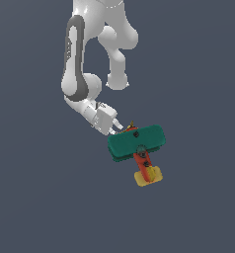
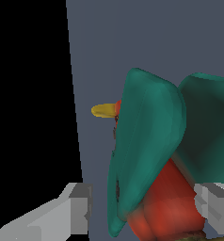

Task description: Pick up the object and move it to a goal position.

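Note:
The object, a toy biplane (image 1: pixel 137 141), has two dark green wings, an orange-red body and a yellow tail (image 1: pixel 148 176), and lies on the grey floor. My gripper (image 1: pixel 120 126) reaches down at an angle to its nose end. In the wrist view the biplane (image 2: pixel 147 150) fills the space between my fingers, its yellow tail (image 2: pixel 104 110) pointing away. The gripper (image 2: pixel 144 207) is open. One finger (image 2: pixel 78 207) stands apart from the green wing with a gap showing. The other finger (image 2: pixel 212 207) sits right beside the red body.
Plain grey floor (image 1: pixel 198 207) lies all around the biplane. The white arm (image 1: pixel 77 74) rises behind it in the exterior view. A black area (image 2: pixel 29 94) beyond the floor's edge fills one side of the wrist view.

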Controlling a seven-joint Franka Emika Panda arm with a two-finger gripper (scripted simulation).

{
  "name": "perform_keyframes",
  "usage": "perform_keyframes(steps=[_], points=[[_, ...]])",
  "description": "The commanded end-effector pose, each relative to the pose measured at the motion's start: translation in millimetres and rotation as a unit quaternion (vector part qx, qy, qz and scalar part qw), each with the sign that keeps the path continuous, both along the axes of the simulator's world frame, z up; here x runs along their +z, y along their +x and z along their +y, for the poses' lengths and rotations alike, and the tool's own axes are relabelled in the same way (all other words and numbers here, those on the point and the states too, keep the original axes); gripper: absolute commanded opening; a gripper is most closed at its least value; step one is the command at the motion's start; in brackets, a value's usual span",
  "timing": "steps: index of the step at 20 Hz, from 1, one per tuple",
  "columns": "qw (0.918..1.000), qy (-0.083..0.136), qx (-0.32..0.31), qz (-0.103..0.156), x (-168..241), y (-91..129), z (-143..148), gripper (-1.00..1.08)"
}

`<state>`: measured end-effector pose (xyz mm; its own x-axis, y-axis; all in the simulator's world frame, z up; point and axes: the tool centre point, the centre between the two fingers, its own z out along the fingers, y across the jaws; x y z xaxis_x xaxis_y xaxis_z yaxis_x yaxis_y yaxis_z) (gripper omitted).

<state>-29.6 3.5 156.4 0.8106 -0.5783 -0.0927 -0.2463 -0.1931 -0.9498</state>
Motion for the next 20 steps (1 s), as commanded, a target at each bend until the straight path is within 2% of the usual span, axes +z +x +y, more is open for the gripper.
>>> perform_keyframes(steps=[1, 15, 20], points=[[0.9999, 0.004, -0.012, -0.004, -2.0, 1.7, -3.4, 0.68], [0.9991, 0.013, -0.039, -0.013, -6.9, 4.8, -11.4, 0.68], [0.9991, 0.013, -0.039, -0.013, -10.4, 12.4, -1.5, 0.68]])
